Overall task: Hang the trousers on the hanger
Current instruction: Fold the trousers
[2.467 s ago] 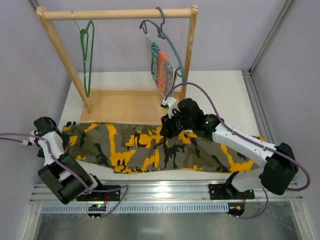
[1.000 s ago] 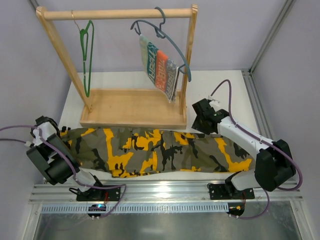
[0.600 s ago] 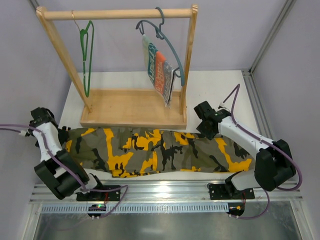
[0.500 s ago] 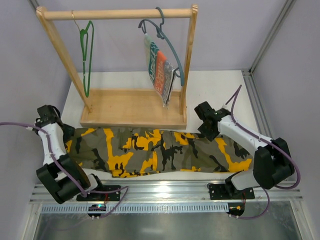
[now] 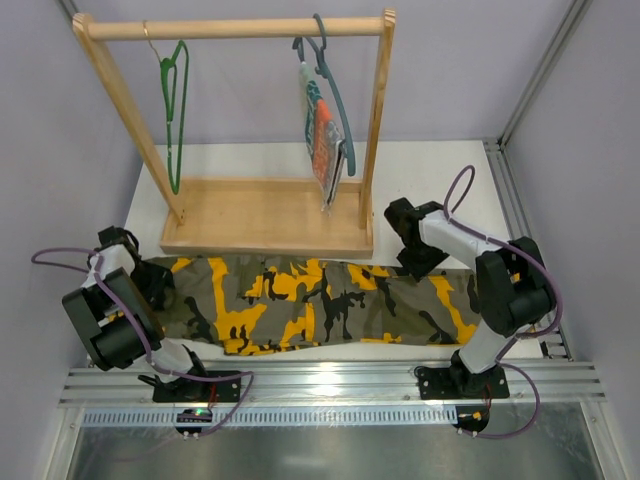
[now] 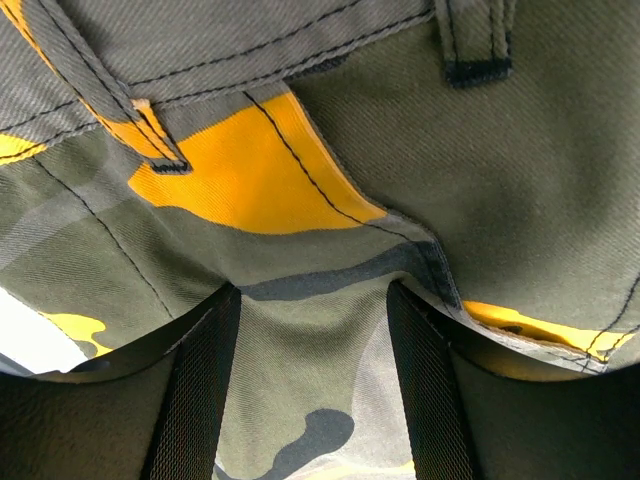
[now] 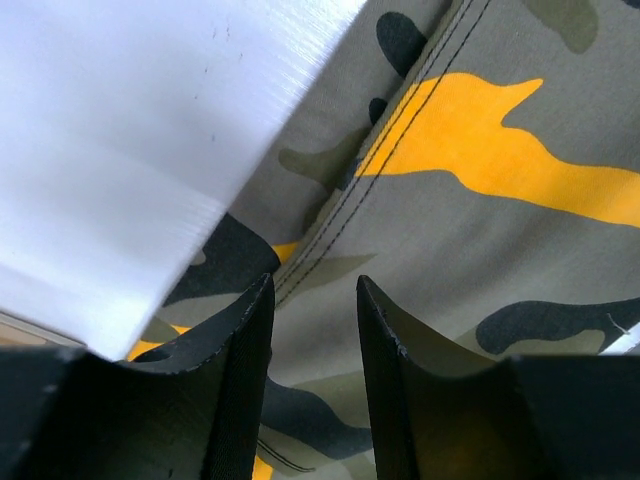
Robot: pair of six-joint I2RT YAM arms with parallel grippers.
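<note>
- A smooth white table (image 5: 440, 170) fills the floor of a booth with plain pale grey-lilac walls (image 5: 240, 90); ribbed aluminium rails (image 5: 330, 385) run along the near edge.
- A pale wooden rack (image 5: 235, 28) stands at the back: a round dowel rail on slanted posts, over a flat board base (image 5: 260, 215).
- The hanger (image 5: 176, 110), thin, bright green and triangular with a metal hook, hangs bare at the left end of the rail.
- A thicker grey-blue hanger (image 5: 338, 95) hangs toward the right end of the rail and carries a small striped cloth (image 5: 322, 150) in orange, teal and white.
- The trousers (image 5: 300, 300) lie flat and lengthwise across the table, just in front of the rack base: twill weave, olive, black and yellow-orange camouflage, dark stitched seams and belt loops.
- The left gripper (image 5: 150, 283) sits at the trousers' left, waistband end. Its black, ribbed fingers (image 6: 200, 390) stand well apart, with cloth lying unpinched between them.
- The right gripper (image 5: 415, 262) points down at the far edge of the trousers near the rack's right post. Its smooth dark fingers (image 7: 240, 390) keep a narrow gap, and the seamed cloth runs flat beneath, not clamped.
</note>
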